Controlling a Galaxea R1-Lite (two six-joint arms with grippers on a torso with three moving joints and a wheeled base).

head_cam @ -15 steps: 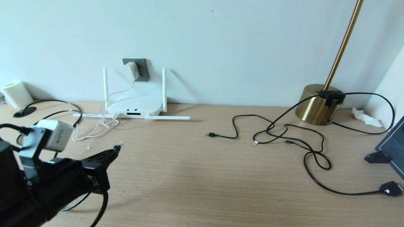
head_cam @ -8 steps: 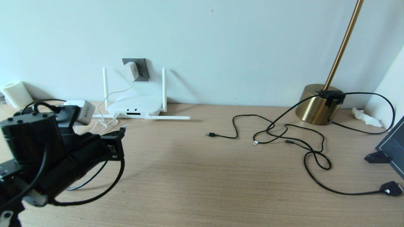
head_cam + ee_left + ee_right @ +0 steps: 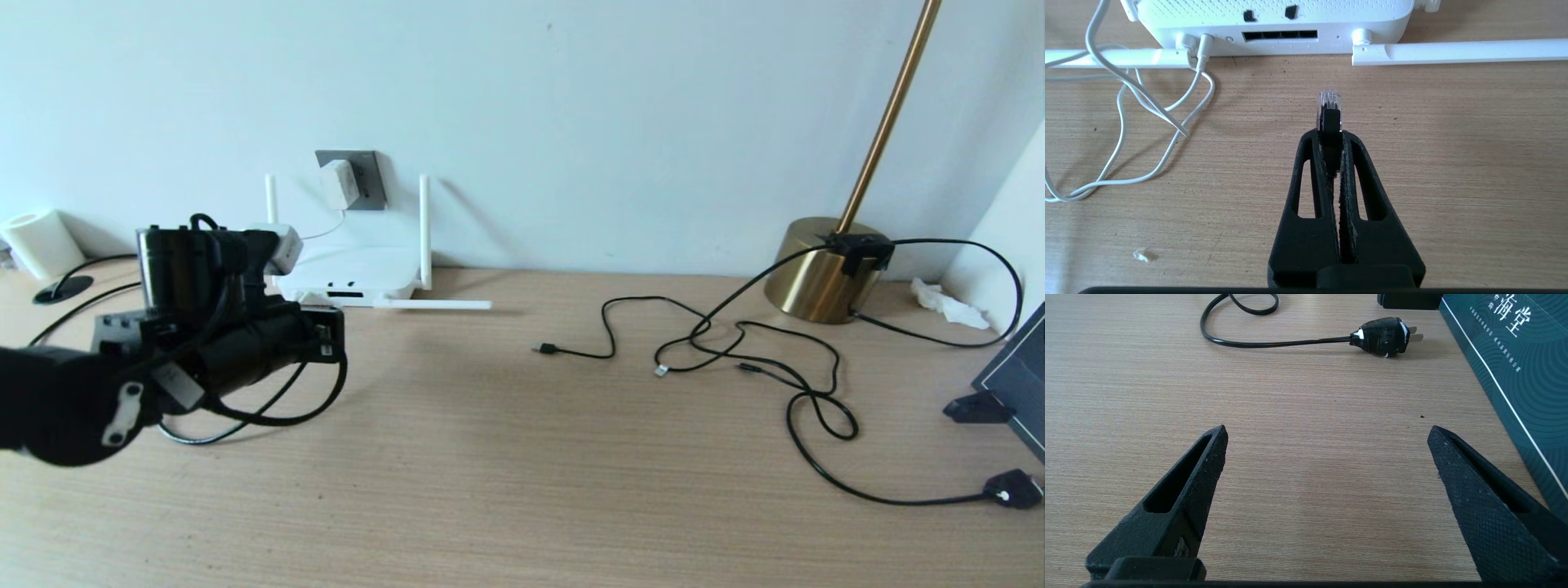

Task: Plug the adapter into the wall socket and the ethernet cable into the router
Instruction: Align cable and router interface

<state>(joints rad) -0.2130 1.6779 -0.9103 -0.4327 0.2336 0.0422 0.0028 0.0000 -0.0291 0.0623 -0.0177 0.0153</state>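
Wooden desk (image 3: 1453, 163), router (image 3: 1274, 24) against the wall. Left gripper (image 3: 1330, 134) pinches the ethernet cable (image 3: 1329, 104) near the ports; slightly off-line, it'd probably jam beside them.

A brass floor-lamp base (image 3: 816, 278), tangled black cables (image 3: 759, 359) and a black two-pin plug (image 3: 1382, 336) lie on the wooden desk (image 3: 522, 474), far from the left gripper.
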